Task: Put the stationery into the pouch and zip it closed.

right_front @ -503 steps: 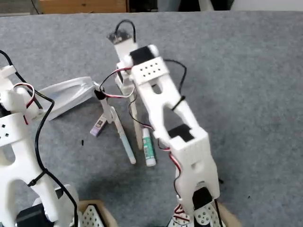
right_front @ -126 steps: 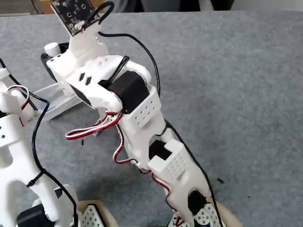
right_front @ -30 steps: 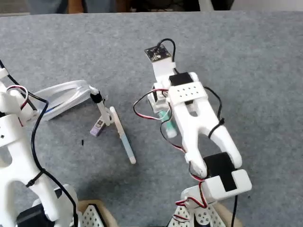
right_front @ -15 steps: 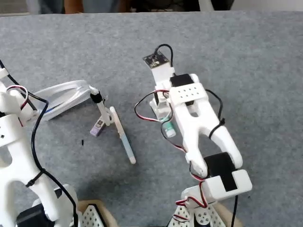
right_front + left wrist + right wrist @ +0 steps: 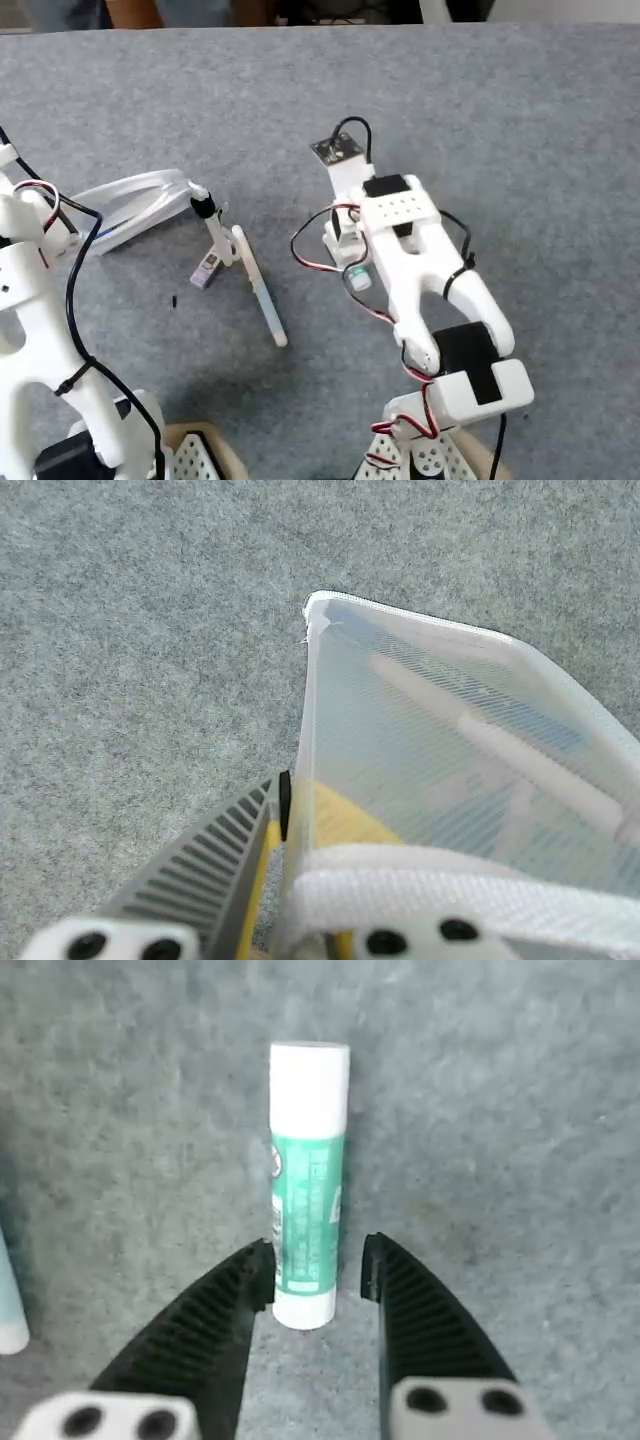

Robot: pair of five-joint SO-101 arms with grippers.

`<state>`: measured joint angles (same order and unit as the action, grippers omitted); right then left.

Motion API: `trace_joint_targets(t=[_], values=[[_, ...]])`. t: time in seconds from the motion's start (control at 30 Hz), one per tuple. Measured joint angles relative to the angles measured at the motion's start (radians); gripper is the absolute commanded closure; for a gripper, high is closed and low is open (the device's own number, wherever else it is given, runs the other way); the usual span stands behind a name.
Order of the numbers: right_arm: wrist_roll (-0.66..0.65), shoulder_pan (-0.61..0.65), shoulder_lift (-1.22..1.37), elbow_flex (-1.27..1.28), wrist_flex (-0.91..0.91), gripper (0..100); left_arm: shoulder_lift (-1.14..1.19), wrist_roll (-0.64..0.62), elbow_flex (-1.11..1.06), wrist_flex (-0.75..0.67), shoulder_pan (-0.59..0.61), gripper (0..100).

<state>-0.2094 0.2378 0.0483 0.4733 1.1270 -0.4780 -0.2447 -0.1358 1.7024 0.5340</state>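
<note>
A clear pouch lies at the left with its mouth toward the pens; my left gripper is shut on its edge, and several pens show through the film. A green and white glue stick lies on the grey mat. My right gripper is open, low over the mat, one finger on each side of the stick's end. From above, the stick's white end pokes out under the right arm. A light blue pen, a black-capped pen and a small purple piece lie between the pouch and the stick.
The grey mat covers the whole table, with open room to the right and far side. The light blue pen's tip lies well to the left of the right gripper. The arm bases stand at the near edge.
Since the earliest frame a beige pencil has gone from the mat and the glue stick lies farther right. In the last second the right arm shifted slightly nearer and now covers most of the stick.
</note>
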Motion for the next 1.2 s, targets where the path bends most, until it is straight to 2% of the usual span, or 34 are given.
trace_joint_targets(t=[0.23,0.4,0.83,0.93,1.2], values=[[0.000,-0.002,0.060,0.015,0.000,85.5,0.000,0.000,0.000,0.000,0.000,97],[0.000,-0.002,0.103,0.015,-0.005,90.8,0.000,0.000,0.000,0.000,0.000,97],[0.000,-0.003,0.112,-0.063,-0.005,91.3,0.000,0.000,0.000,0.000,0.000,97],[0.000,-0.003,0.112,-0.068,-0.005,98.5,0.000,0.000,0.000,0.000,0.000,97],[-0.041,-0.003,0.052,-0.109,-0.003,97.8,0.000,0.000,0.000,0.000,0.000,97]])
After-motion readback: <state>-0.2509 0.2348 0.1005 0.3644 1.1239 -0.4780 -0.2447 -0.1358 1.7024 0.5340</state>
